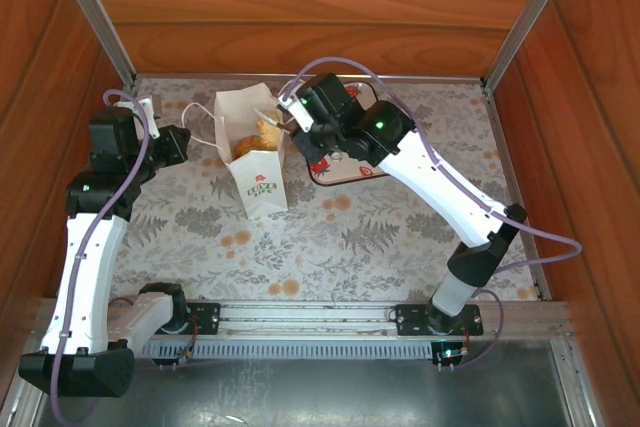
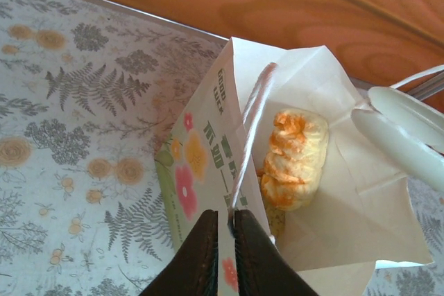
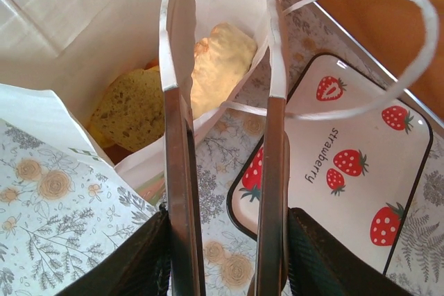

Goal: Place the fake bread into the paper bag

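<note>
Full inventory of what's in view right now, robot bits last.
paper bag: 1, white with green logo, upright, left of centre
fake bread: at least 2 pieces visible, golden-yellow, inside the paper bag
strawberry tray: 1, white with red strawberries, right of the paper bag
tablecloth: 1, pale floral print, under everything
wooden walls: brown, left, far and right sides
left gripper: dark fingers, nearly shut on the paper bag's handle
right gripper: holding a pair of tongs, at the paper bag's mouth

Fake bread (image 2: 295, 157) inside upright paper bag (image 1: 259, 185)
</note>
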Available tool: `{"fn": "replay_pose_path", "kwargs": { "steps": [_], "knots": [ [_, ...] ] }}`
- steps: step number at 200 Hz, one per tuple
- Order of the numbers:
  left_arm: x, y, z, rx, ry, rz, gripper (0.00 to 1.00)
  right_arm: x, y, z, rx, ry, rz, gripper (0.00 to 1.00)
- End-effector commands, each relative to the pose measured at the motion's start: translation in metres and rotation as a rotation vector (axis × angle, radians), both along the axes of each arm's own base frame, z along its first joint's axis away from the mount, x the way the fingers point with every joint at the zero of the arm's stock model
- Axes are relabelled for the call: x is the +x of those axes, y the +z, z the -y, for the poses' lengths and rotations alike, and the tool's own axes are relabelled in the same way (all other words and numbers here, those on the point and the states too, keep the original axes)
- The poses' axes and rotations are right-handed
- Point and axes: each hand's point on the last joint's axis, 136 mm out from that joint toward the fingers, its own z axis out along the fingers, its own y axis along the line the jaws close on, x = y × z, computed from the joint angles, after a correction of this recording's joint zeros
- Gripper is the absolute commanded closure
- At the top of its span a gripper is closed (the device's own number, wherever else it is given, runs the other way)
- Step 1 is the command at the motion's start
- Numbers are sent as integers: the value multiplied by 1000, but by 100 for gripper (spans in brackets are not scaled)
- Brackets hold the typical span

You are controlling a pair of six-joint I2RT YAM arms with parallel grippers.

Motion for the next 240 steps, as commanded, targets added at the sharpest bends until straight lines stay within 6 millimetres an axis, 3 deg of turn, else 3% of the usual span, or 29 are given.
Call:
{"fn": "replay_pose_path", "kwargs": {
  "steps": [1, 19, 40, 67, 112, 172, 240],
  "knots": [
    [-3, 15, 2, -21, -10, 24, 84, -12, 60, 10, 161, -11, 82, 56],
    [-5, 21, 2, -26, -10, 41, 79, -21, 76, 17, 216, -8, 82, 56],
    [-9, 31, 2, -30, -5, 68, 66, -32, 93, 28, 283, -9, 94, 56],
    [-14, 44, 2, -39, -5, 109, 60, -46, 113, 49, 359, -34, 118, 57],
    [-28, 61, -5, -42, 36, 187, 44, -53, 122, 96, 385, -163, 179, 60],
    [-48, 60, -27, -11, 164, 248, 31, -61, 85, 136, 354, -292, 167, 60],
    [-61, 15, -67, 78, 377, 211, 14, -47, -3, 161, 217, -455, 78, 57]
  ]
}}
